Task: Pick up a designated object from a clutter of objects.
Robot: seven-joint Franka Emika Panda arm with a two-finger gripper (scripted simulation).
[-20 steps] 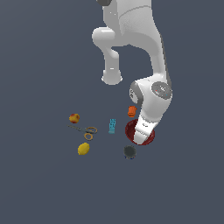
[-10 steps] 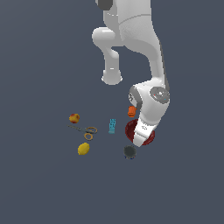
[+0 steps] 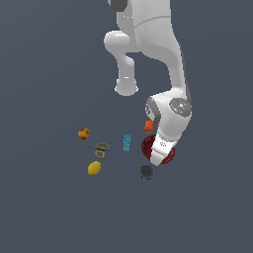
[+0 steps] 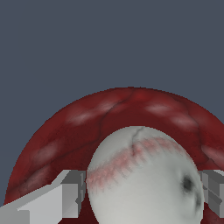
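The white ball (image 4: 144, 179), marked with a faint red seam, sits between the two grey fingers (image 4: 72, 192) of the gripper (image 4: 144, 192), which stand wide on either side of it; whether the pads touch it cannot be told. Behind and around the ball lies the dark red bowl (image 4: 87, 118). In the exterior view the arm's hand covers the bowl (image 3: 148, 146), with the dark grey round thing (image 3: 146, 171) just near of it, the orange cup (image 3: 148, 126) just beyond, and the cyan block (image 3: 127, 142), scissors (image 3: 97, 147), lemon (image 3: 94, 168) and red-yellow fruit (image 3: 84, 133) to that view's left.
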